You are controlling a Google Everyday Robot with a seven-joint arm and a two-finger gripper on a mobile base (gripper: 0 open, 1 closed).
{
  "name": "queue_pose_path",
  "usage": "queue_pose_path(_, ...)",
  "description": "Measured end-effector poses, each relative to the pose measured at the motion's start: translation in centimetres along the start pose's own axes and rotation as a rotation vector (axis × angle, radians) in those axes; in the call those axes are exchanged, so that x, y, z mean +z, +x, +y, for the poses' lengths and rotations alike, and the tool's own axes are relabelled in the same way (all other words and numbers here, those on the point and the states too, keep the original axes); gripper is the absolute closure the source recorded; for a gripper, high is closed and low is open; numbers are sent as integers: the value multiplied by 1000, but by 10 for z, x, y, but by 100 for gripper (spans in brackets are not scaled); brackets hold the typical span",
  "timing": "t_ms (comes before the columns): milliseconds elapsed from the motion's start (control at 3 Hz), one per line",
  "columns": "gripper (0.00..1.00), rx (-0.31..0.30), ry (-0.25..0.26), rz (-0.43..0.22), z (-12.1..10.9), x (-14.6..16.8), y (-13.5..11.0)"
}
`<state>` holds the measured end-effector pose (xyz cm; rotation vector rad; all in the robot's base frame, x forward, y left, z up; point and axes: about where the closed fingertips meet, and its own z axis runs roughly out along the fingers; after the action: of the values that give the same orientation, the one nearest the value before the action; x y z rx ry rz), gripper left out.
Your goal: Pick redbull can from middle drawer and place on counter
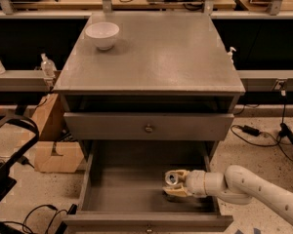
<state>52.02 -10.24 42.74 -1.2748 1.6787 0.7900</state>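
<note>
The redbull can (171, 178) is in the open middle drawer (122, 191), a little right of its centre, with its silver lid turned toward the camera. My gripper (175, 183) reaches in from the right on a white arm. Its tan fingers (181, 173) sit above and below the can, closed against it. The can looks tilted and slightly off the drawer floor. The grey counter (156, 52) tops the cabinet above.
A white bowl (102, 34) stands on the counter's back left. A closed drawer with a brass knob (148, 128) sits just above the open one. A cardboard box (56, 155) and cables lie on the floor to the left, more cables to the right.
</note>
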Motion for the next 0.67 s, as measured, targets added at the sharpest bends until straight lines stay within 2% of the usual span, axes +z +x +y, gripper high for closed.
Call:
queue_pose_path(333,88,45,-9,-65,-7,-30,-46)
queue_pose_path(667,100,76,-31,-105,-23,-82,-124)
